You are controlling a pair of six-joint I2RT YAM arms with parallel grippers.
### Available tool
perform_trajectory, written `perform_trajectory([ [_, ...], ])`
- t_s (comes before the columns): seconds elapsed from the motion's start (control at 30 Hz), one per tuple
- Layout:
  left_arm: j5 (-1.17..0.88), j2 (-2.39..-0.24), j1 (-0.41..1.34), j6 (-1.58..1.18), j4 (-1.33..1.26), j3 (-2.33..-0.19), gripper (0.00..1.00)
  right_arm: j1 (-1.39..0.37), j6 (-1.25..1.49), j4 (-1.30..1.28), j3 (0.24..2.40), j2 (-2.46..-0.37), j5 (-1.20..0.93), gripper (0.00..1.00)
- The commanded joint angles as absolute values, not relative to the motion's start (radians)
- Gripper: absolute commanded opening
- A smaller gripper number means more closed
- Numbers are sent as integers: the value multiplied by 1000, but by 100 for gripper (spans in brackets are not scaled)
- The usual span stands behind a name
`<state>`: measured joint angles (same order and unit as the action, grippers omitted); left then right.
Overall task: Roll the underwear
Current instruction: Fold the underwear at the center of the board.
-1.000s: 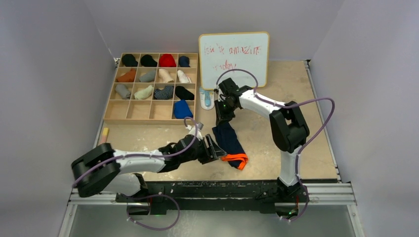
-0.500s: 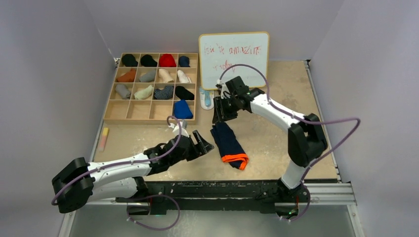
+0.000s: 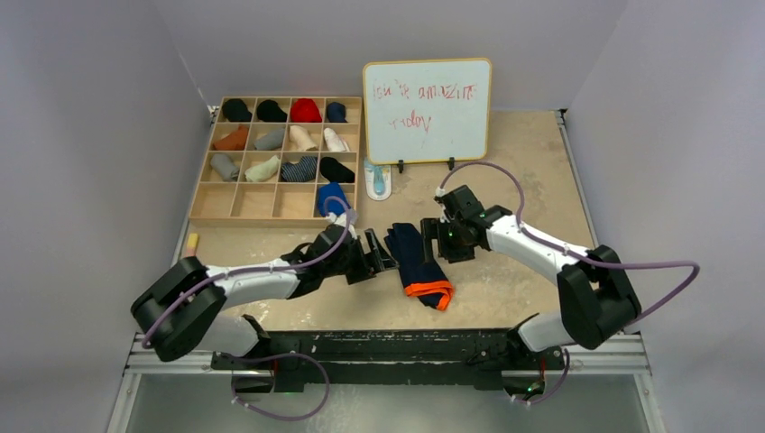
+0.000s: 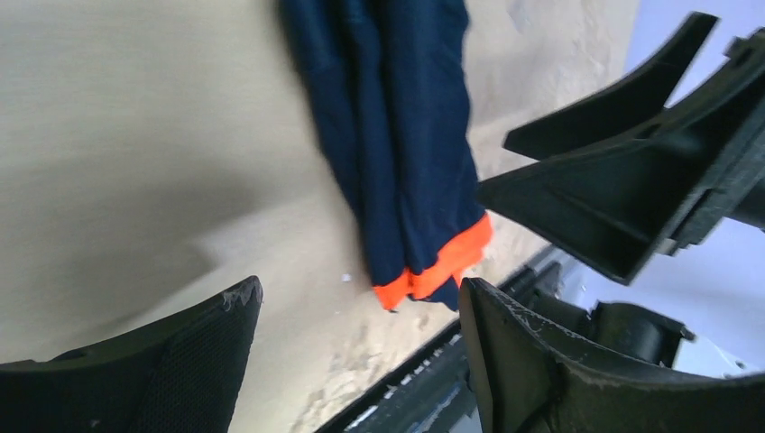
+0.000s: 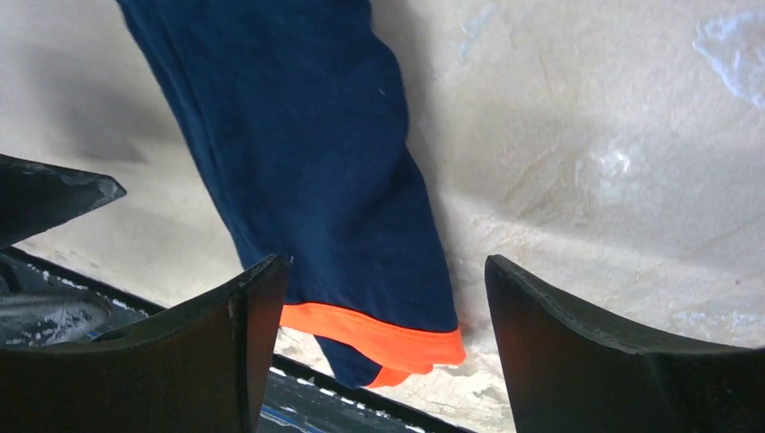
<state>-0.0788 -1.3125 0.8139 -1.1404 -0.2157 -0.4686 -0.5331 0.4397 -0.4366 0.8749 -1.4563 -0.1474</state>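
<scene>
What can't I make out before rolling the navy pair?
- Far end of the navy underwear: cut off by the top edge in both wrist views.
- Its underside and layer count: folds cover them; top view too small.
- One end of the orange trim: behind a finger of the right gripper, right wrist view.

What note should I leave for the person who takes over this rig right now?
Left gripper: fingers open, holding nothing, low beside the left edge of the navy underwear.
Right gripper: fingers open, holding nothing, at the underwear's right edge.
Underwear: lies on the table between the two grippers, folded into a long narrow strip, orange trim at the near end.
Done: the fold into a strip.
Left: the roll itself; no turn is started yet.
</scene>
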Motion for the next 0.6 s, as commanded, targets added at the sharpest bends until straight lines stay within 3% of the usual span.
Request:
perform_trajectory([
  [0.0, -290, -1421, 813, -1132, -427, -526, 78, -502, 477, -384, 807, -1390, -166, 83],
  [0.23, -388, -1530, 825, -1190, -549, -530, 78, -330, 476, -254, 657, -1317, -422, 85],
  [0.57, -364, -1628, 906, -1272, -576, -544, 74, -252, 549, -155, 539, -1321, -504, 66],
])
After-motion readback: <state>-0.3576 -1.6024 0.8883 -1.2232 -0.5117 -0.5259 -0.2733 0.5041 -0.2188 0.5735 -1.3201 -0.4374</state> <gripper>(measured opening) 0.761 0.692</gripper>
